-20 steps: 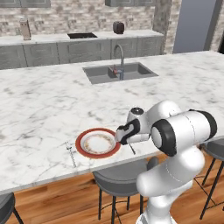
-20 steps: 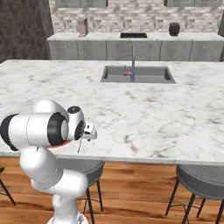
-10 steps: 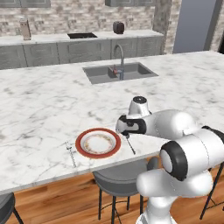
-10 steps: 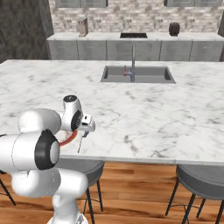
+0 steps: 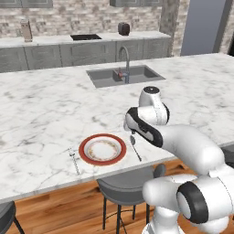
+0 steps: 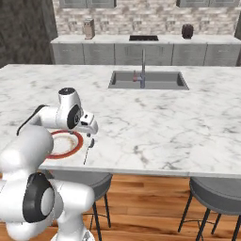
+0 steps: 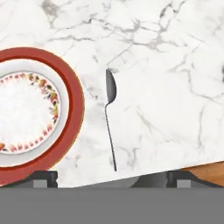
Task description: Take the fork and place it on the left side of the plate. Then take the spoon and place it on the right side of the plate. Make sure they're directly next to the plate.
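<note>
**Spoon lies flat beside the plate's right rim, below the empty gripper**

The gripper (image 7: 112,177) hangs over the marble counter (image 7: 175,65) with its jaws spread wide and nothing between them; the two dark fingertips (image 7: 41,178) stand far apart at the bottom of the hand view. Between them lies the spoon (image 7: 110,118), flat on the stone, bowl pointing away from the camera and handle running back toward the counter edge. Its long axis runs roughly alongside the plate's right rim, just beside the plate (image 7: 76,109) with a narrow strip of marble showing between them.

In the left base view the fork (image 5: 73,157) lies off the plate's (image 5: 87,155) opposite side, close to the rim, its handle also running toward the counter edge, while the spoon (image 5: 135,147) sits beneath the gripper (image 5: 131,128).

Judging by this layout, both pieces look placed; any coming move likely only has to lift clear without brushing the spoon's handle.
</note>
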